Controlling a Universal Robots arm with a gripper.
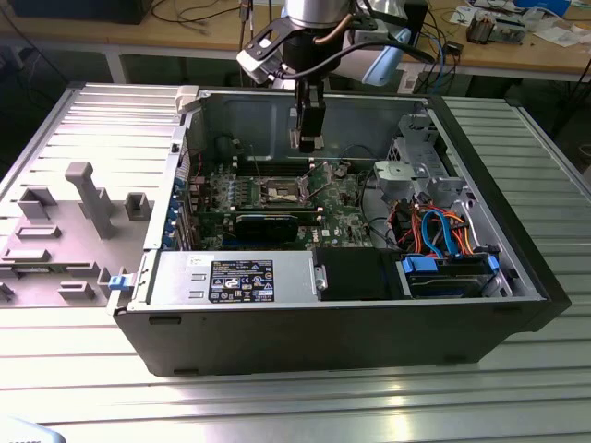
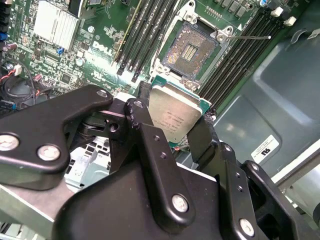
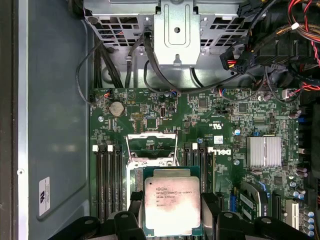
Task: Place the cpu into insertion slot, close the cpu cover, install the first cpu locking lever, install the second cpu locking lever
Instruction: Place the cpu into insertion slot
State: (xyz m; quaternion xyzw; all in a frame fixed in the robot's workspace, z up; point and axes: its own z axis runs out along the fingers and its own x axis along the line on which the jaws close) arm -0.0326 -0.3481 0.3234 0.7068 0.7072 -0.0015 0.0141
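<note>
Ribbed metal tabletop (image 1: pixel 277 406) carries an open computer case (image 1: pixel 351 323) lying on its side, and a cluttered workbench (image 1: pixel 138 37) runs along the back of the room. In the exterior view we see the arm reaching down into the case from above, its gripper (image 1: pixel 307 140) hanging over the green circuit board (image 1: pixel 342 208) and apart from it. Both wrist views show us what it carries: the gripper is part open around the cpu (image 2: pixel 175 115), with black fingers (image 2: pixel 150 150) pressed against two opposite edges and the chip's silvery-grey top facing the cameras. We find the insertion slot (image 2: pixel 192 50) bare, its tan-gold contact field uncovered inside the silver surround. The chip is held above the board just beside the slot, not seated. In the first wrist view the chip hides most of the socket, and the cpu cover (image 3: pixel 152 161) stands tipped up off it as a silver frame just beyond. Long black memory slots (image 2: pixel 145 30) flank the socket on both sides, and a finned silver heatsink (image 3: pixel 265 150) sits further off on the board. We also make out a thin metal lever (image 2: pixel 250 36) jutting sideways from one corner of the surround.
</note>
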